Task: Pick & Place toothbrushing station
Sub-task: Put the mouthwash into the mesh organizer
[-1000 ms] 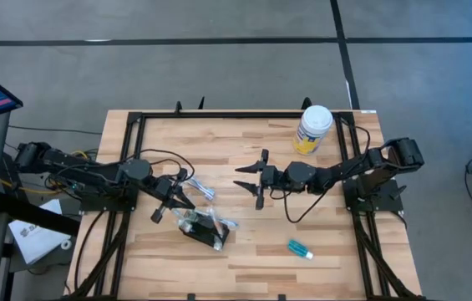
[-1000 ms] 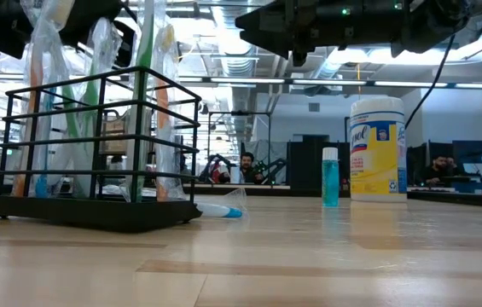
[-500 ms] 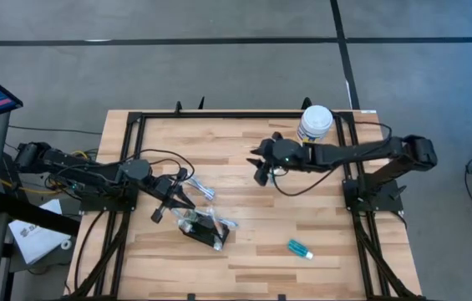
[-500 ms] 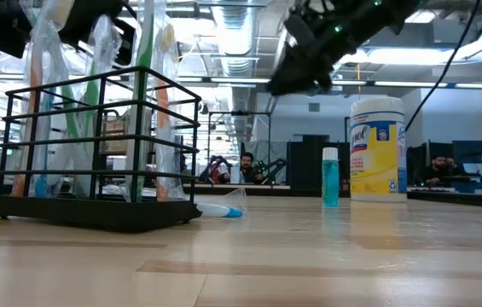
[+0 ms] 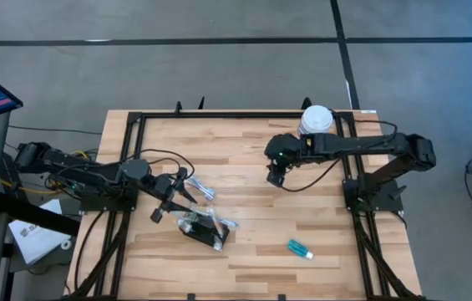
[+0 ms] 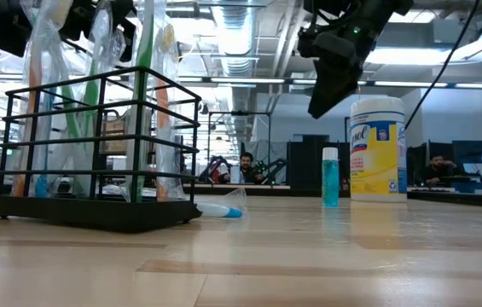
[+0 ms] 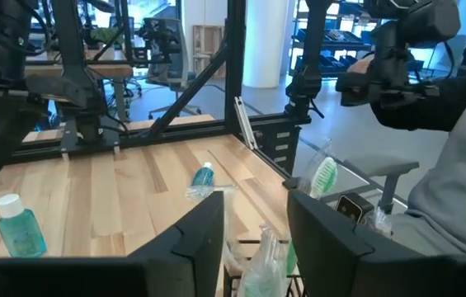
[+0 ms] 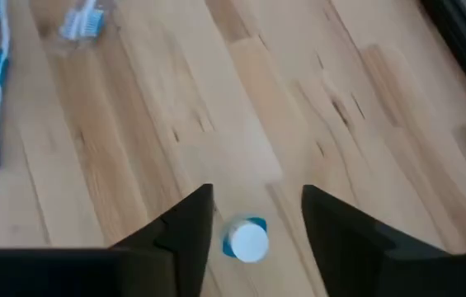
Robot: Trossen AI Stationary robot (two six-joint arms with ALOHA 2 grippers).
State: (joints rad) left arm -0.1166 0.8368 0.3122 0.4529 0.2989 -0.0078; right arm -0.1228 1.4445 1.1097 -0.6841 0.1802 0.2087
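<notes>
Jaws on the left gripper point(image 5: 183, 197) stand apart, with crinkly toothbrush packets point(image 7: 259, 262) showing in the gap between its fingers point(image 7: 204, 239). It hovers over the top of the toothbrush holder point(image 5: 205, 227), a black wire box standing upright on the tabletop point(image 5: 244, 159), towards our left side and nearer the front edge. We judge the step to be letting go of a packed toothbrush in that holder. To do it well, we would come down so the jaws straddle a top wire or a corner post, not the slippery packets (these would slide out and leave the box behind), then close squarely and lift straight up so nothing tips. The right gripper point(image 5: 276, 174) comes down towards the upright capped bottle near the wipes canister point(image 5: 315, 123), jaws likewise apart and pointing down, well clear of the holder. A small teal bottle point(image 5: 300, 248) sits towards the front right.
</notes>
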